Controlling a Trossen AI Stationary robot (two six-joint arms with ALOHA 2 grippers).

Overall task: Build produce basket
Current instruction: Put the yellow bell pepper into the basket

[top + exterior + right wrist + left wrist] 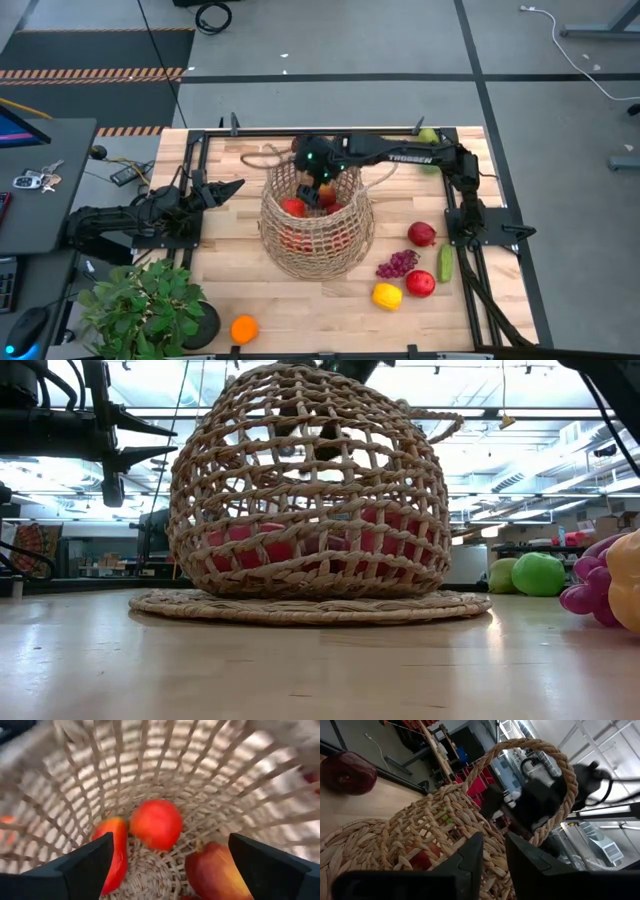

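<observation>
Wooden planks make up the table (300,300), and the basket (316,232) sits in its middle. Above the basket's mouth hangs the right gripper (322,186) with its fingers spread wide and nothing between them. Down inside lie a round red fruit (156,824), a red pepper (116,851) and 1 more red piece. Off to the left waits the left gripper (228,187), fingers slightly apart. Grapes (397,264), a yellow bell pepper, 2 apples and a cucumber (444,263) lie right of the basket. An orange (243,328) sits by a potted plant (145,308).

Right gripper (322,188) over the basket (317,245) mouth; grapes (397,264), yellow bell pepper beside it
</observation>
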